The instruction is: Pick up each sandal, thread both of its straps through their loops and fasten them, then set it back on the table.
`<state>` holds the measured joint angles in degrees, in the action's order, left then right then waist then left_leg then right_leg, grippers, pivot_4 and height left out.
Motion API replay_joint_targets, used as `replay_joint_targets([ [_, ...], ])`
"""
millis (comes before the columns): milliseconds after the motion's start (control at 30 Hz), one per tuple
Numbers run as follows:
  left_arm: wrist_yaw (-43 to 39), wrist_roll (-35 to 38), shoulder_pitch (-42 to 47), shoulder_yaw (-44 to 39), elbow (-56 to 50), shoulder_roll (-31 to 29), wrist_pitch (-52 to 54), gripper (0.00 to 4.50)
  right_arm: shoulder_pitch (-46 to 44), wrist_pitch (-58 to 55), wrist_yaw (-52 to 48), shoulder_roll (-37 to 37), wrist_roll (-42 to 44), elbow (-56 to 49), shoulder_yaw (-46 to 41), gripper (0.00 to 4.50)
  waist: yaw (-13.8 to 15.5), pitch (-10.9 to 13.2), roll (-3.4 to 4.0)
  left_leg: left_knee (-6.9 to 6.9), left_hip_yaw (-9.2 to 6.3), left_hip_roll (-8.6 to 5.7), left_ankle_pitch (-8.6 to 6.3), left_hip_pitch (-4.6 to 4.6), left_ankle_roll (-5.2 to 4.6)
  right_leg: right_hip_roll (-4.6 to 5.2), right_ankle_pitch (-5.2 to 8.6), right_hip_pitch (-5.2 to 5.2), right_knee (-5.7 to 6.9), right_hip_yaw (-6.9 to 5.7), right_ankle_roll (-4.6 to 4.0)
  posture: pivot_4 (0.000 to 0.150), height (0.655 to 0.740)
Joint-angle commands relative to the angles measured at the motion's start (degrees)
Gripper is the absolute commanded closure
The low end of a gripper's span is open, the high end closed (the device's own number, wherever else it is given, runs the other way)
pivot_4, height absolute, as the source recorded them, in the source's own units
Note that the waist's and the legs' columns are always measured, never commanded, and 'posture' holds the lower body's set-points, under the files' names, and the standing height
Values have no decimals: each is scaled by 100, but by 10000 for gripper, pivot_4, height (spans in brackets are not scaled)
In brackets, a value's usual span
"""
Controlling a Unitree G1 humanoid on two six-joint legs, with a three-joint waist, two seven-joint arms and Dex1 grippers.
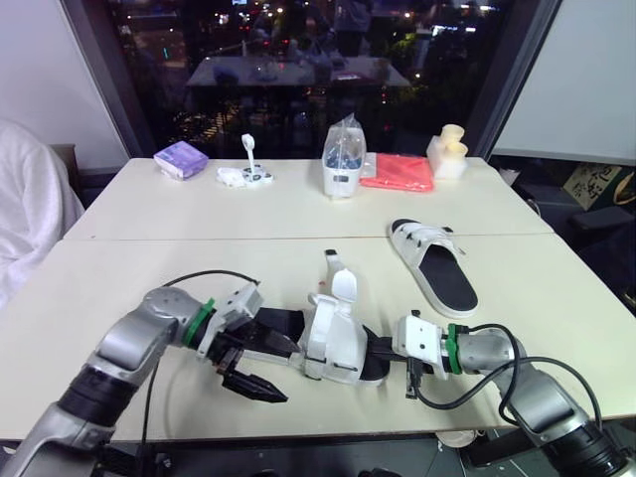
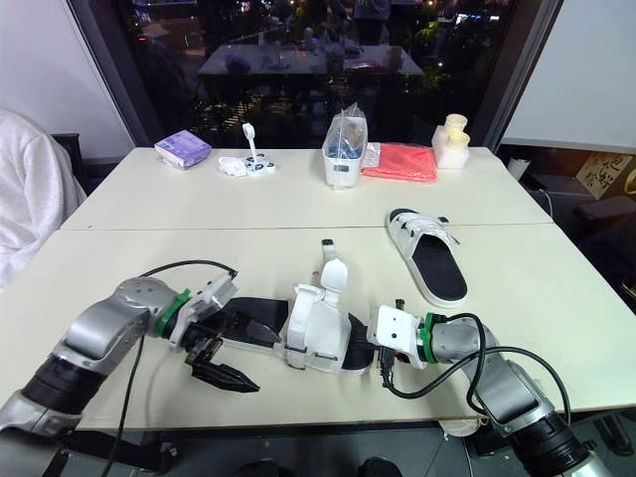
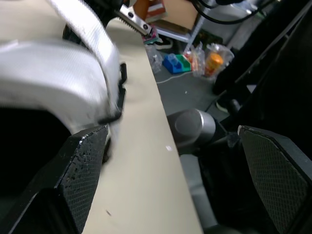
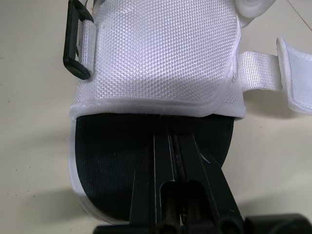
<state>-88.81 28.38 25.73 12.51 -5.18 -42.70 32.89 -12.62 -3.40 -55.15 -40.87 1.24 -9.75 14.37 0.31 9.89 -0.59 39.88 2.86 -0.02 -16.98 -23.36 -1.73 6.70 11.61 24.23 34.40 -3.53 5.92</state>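
A white sandal with a black sole (image 1: pixel 333 343) lies near the table's front edge, one strap (image 1: pixel 343 283) standing up loose. My left gripper (image 1: pixel 266 366) is open at its heel end. One finger (image 1: pixel 278 344) rests over the black footbed and the other (image 1: pixel 256 388) sits over the table. My right gripper (image 4: pixel 171 134) is shut, its fingers lying together on the footbed at the toe end, tips at the edge of the white upper. A black loop (image 4: pixel 78 46) hangs on the upper's side. The second sandal (image 1: pixel 434 266) lies flat to the right.
Along the table's (image 1: pixel 129 258) far side stand a purple packet (image 1: pixel 181 159), small white items (image 1: pixel 245 176), a clear bag in a white holder (image 1: pixel 343 159), a red cloth (image 1: pixel 397 172) and a cream object (image 1: pixel 449 151). A white cloth draped over a chair is at far left.
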Motion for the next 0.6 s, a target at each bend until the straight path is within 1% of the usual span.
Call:
replay_joint_targets([
  [33,79,163,-159,-154,-271,-63,2,539,105,-90,-78,19,-181,209,227,45000,1,0,0,0,0,0,0,0,0,0,0,0,0,0,0,1500,7400],
  [200,388,-71,-454,-53,-62,166,-363,539,68,-76,-109,-1,-183,231,233,45000,-1,-1,1,0,0,1,0,-1,0,0,0,2,0,0,-1,1500,7400],
  [400,583,-570,-388,216,698,643,-1027,539,27,-94,-142,2,-180,245,234,45000,13,-3,2,1,2,1,0,2,1,1,-4,1,-1,0,-6,1500,7400],
  [600,646,-536,-431,298,669,925,-1003,539,48,-113,-164,1,-171,206,214,45000,43,-18,3,5,0,0,-1,18,2,9,-6,2,-4,-3,-9,1500,7400],
])
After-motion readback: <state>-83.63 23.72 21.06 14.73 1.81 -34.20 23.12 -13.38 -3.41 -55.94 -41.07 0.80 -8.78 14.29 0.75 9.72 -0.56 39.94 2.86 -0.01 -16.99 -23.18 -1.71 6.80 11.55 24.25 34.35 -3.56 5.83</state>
